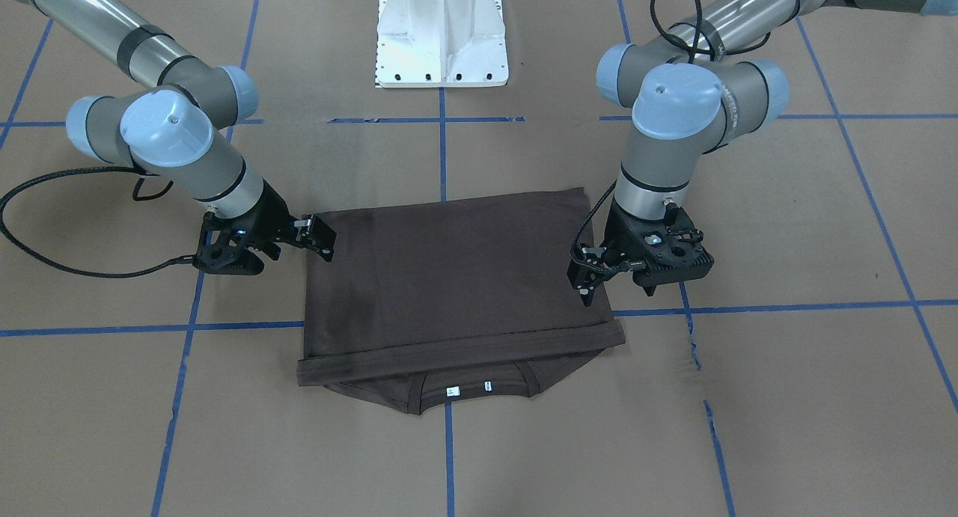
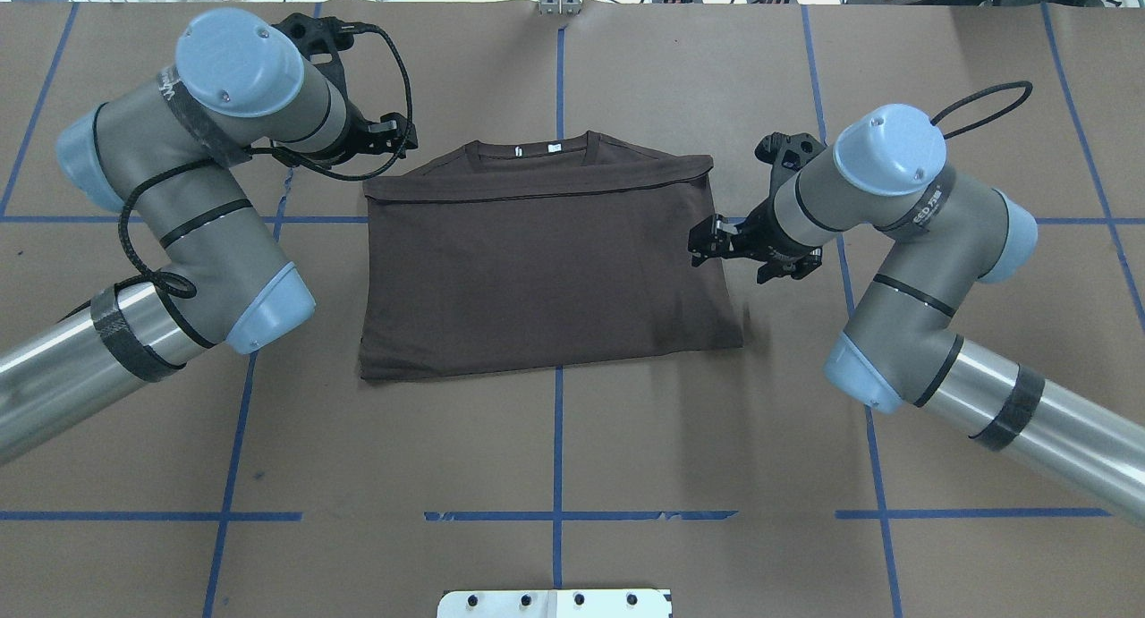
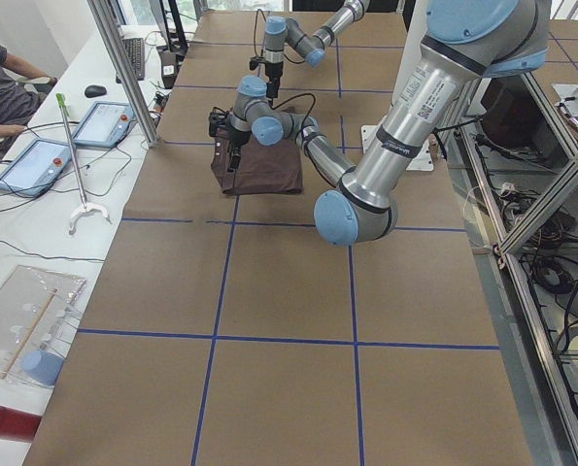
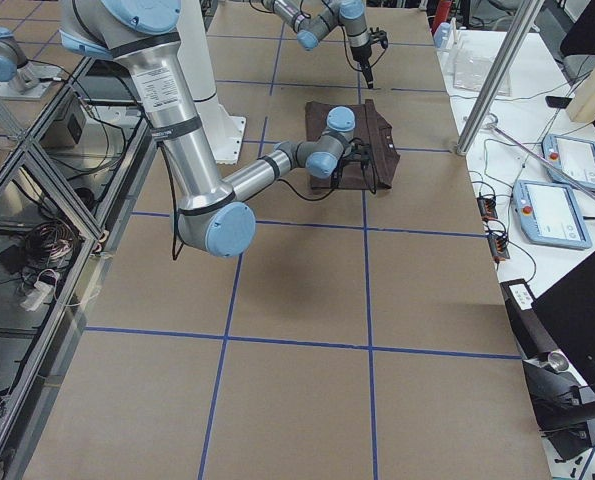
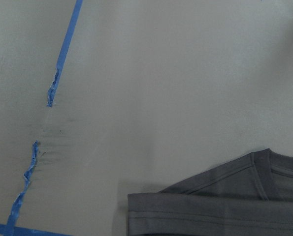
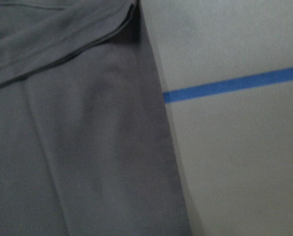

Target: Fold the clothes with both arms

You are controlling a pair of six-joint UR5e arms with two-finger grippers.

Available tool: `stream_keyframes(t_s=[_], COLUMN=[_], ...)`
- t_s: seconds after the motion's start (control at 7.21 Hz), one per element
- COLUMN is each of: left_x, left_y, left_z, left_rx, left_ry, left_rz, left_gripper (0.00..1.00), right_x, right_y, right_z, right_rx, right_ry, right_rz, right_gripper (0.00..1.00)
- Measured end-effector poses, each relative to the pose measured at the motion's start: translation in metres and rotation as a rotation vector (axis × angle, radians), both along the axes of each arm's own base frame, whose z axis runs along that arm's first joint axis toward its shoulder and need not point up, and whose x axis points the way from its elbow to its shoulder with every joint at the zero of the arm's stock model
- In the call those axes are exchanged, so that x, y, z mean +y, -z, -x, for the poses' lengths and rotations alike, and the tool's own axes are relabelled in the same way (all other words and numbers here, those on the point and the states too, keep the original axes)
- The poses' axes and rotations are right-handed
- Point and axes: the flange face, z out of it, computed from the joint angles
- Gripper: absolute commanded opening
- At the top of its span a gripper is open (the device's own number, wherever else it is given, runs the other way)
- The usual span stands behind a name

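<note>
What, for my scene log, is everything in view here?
Table: one, brown with a blue-lined grid, under everything.
Pedestal: one, white, at the table's near edge.
T-shirt: one, dark brown, folded flat, mid-table.
Tablets: two, blue-edged, on the white bench.
Person: one, dark top, partly seen by the bench.
Arms: two, grey with light-blue caps, flanking the T-shirt.
Left gripper: one, black, by the T-shirt's far corner.
Right gripper: one, black, at the T-shirt's side edge.
</note>
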Motion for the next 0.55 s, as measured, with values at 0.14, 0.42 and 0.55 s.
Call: stream_keyframes(t_s=[0.14,0.42,0.55], left_x=[0.003,0.004,0.004], left_y=[0.006,0.009,0.009], left_z=[0.003,0.004,0.004], left_rx=[0.004,0.006,0.006], left_ry=[0.001,0.002,0.003], left_rz=[-0.003,-0.005,-0.005], left_gripper=[1.00,1.00,1.00], right_x=[0.013,0.025,0.028], right_y=[-0.006,-0.012,-0.013], right_z=[0.009,0.017,0.019], right_rx=[0.013,0.025,0.025], right_ry=[0.008,0.022,0.029], right_rz=[0.004,0.008,0.011], right_gripper=[0.95,0.25,0.00])
